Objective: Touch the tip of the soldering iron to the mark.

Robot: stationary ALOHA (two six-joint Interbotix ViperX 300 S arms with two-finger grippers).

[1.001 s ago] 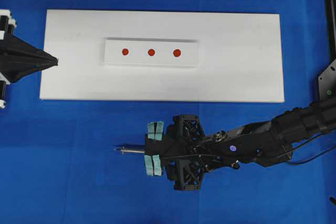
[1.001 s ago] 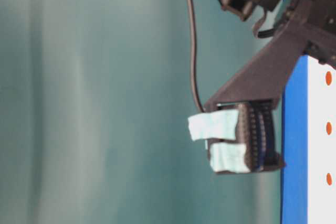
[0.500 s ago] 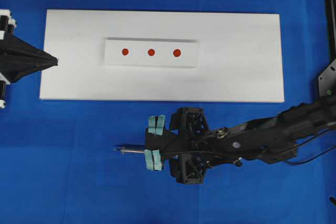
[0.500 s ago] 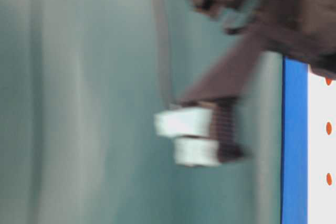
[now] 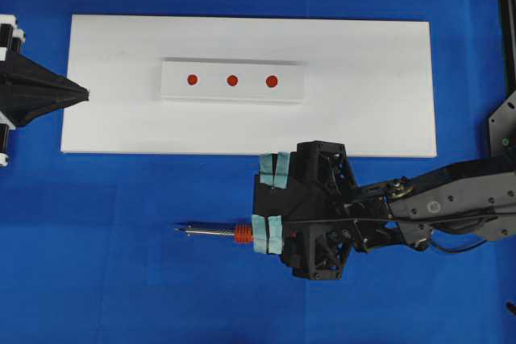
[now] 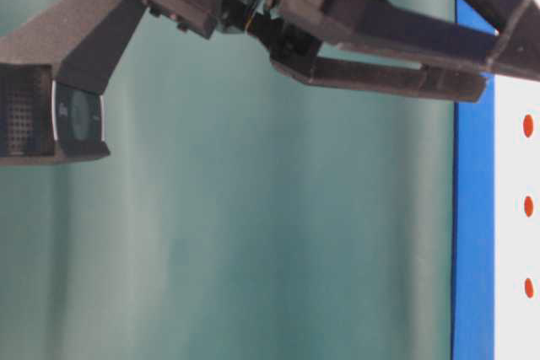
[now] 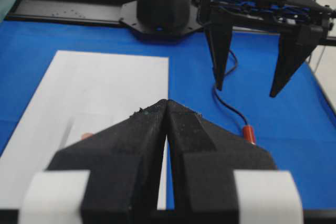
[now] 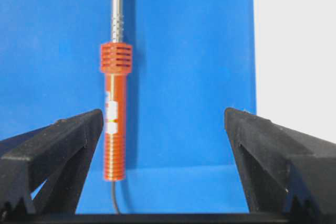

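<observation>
Blue table (image 5: 121,263), right gripper (image 5: 272,203) spread wide above the soldering iron (image 5: 211,233), left gripper (image 5: 81,94) clenched, level.

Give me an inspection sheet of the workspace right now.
Surface: blue mat carrying a white board.
Job's things: soldering iron lying flat on the mat, tip pointing left; three red marks on a raised white strip.
Clutter: nothing seen.
Grippers: right gripper open, above the iron's handle, not gripping; left gripper shut at the board's left edge.
Cables: black cord runs from the handle's end.
Surroundings: black frame rail behind the mat.
</observation>
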